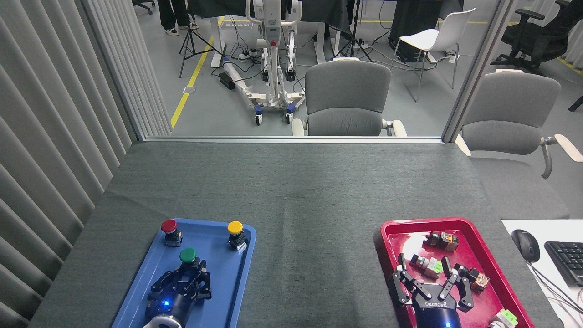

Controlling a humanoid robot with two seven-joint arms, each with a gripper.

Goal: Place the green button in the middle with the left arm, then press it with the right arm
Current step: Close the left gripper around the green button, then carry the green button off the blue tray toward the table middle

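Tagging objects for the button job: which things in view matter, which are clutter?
In play:
- green button, gripped by left tool
- right tool, open
- bare cloth in the middle

Clutter:
- red button
- yellow button
- blue tray
- red tray of switches
- mouse

Bare cloth [314, 200] between trays (middle unobstructed)

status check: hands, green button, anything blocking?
Left hand shut on round dark-green mushroom-cap button, over blue plastic tray. Right hand open above red plastic tray. Bare grey cloth middle unobstructed.
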